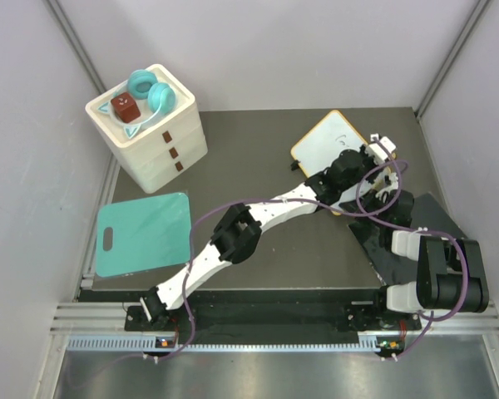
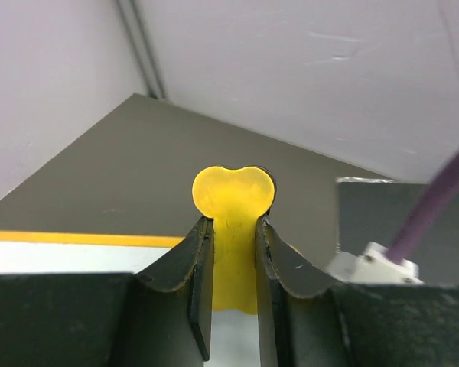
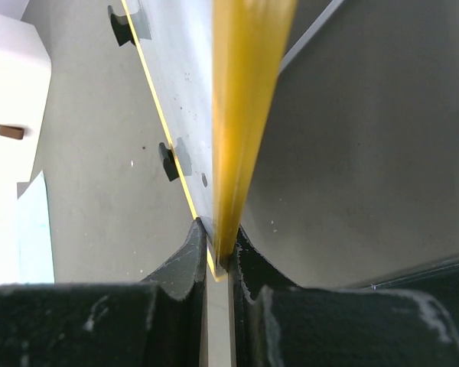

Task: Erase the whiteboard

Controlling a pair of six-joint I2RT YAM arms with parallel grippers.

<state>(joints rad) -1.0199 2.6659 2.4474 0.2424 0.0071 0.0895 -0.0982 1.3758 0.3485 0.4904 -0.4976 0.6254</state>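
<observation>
The whiteboard (image 1: 328,140), white with a thin orange-yellow frame, sits at the back right with a faint dark scribble on it. My right gripper (image 3: 222,252) is shut on its frame (image 3: 249,99). That view shows the board edge-on, with black feet (image 3: 168,160) on its grey back. My left gripper (image 2: 233,223) reaches over the board's near part (image 1: 352,162) and is shut on a yellow piece with a two-lobed top (image 2: 233,195). White board surface (image 2: 61,260) lies below the left jaws. The right gripper (image 1: 371,170) is close beside the left one.
A white drawer unit (image 1: 154,137) stands at the back left with teal headphones (image 1: 150,90) and a red-brown cube (image 1: 123,106) on top. A teal cutting board (image 1: 143,233) lies at the left. A dark grey slab (image 1: 437,218) lies under the right arm. Walls enclose the table.
</observation>
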